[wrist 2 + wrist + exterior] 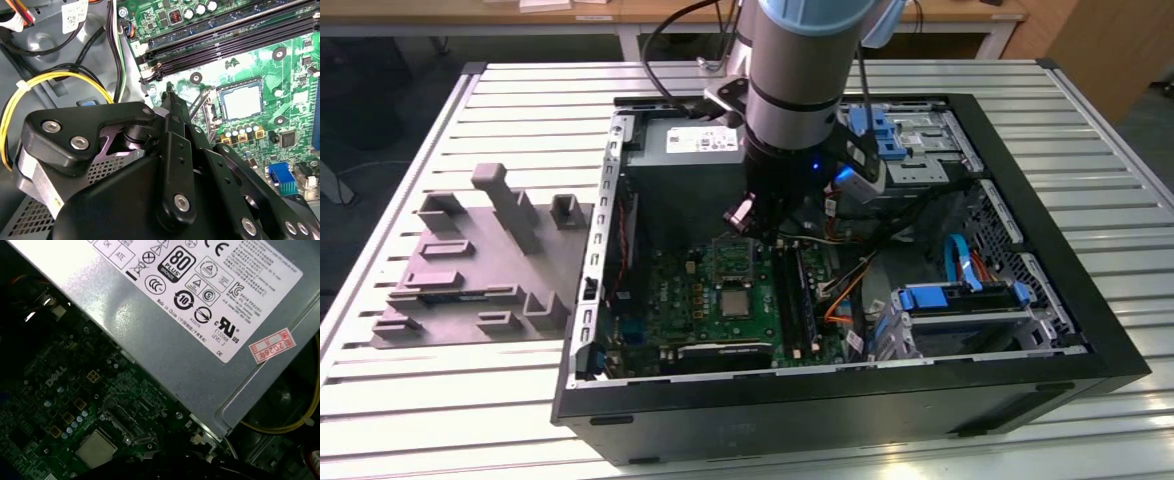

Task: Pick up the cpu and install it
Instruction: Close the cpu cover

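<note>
Gripper (pixel 169 92) fingers stand over the motherboard (pixel 295 75) inside the open computer case (pixel 1067 330), seen from behind in the second wrist view, where the black linkage and finger bars crowd the foreground. From that angle the fingers (pixel 172 107) overlap into one dark column, and they are pressed together, and nothing can be made out between them. The tip lies beside the socket's raised metal lever, apart from the chip itself.

Seated flat in its socket is the cpu (pixel 242 99), its pale silvery top square within the dark frame, just beside a row of small capacitors. In the first wrist view the cpu (pixel 96 448) lies on the green board near the big grey power supply (pixel 200 345) with its white label. In the exterior view the cpu (pixel 736 302) sits near the middle of the board, with the arm (pixel 794 110) reaching down into the case just above it.

The case lies on its side on a slatted metal surface (pixel 494 390). A grey moulded fixture (pixel 474 270) rests on the surface toward the exterior view's left edge, well apart from the case's board.
</note>
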